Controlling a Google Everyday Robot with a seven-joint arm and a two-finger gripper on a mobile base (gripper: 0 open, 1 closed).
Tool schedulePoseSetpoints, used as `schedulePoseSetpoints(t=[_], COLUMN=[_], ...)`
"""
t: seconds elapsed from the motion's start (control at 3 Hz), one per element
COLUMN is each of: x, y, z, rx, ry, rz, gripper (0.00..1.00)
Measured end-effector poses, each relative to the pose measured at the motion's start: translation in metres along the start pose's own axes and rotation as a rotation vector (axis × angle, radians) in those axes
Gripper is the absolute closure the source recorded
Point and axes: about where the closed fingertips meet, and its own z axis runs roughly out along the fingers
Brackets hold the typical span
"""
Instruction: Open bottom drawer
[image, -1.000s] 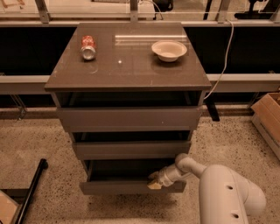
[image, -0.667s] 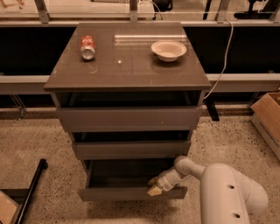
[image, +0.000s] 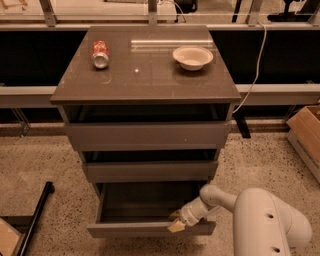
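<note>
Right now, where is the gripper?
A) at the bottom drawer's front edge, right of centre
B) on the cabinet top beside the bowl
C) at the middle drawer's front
A: the gripper sits at the top edge of the bottom drawer front, right of centre, and that drawer stands pulled out.

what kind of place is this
Probably a lab or office test area, not a home: a speckled floor, a cardboard box, and a lone grey drawer cabinet holding a can and bowl. The gripper is at the front edge of the bottom drawer, right side.
</note>
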Motion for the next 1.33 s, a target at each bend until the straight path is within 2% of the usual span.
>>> schedulePoseSetpoints(t=[0.33,0.67,1.0,1.33], x=[0.009,0.012,0.019,0.019], y=[0.018,0.026,0.042,0.042], z=[0.007,0.010,0.016,0.016], rx=[-0.018,-0.026,-0.035,-0.035], ry=[-0.022,-0.030,-0.061,-0.061], rz=[0.052,0.073,0.114,0.114], gripper=[1.00,1.00,0.81,0.58])
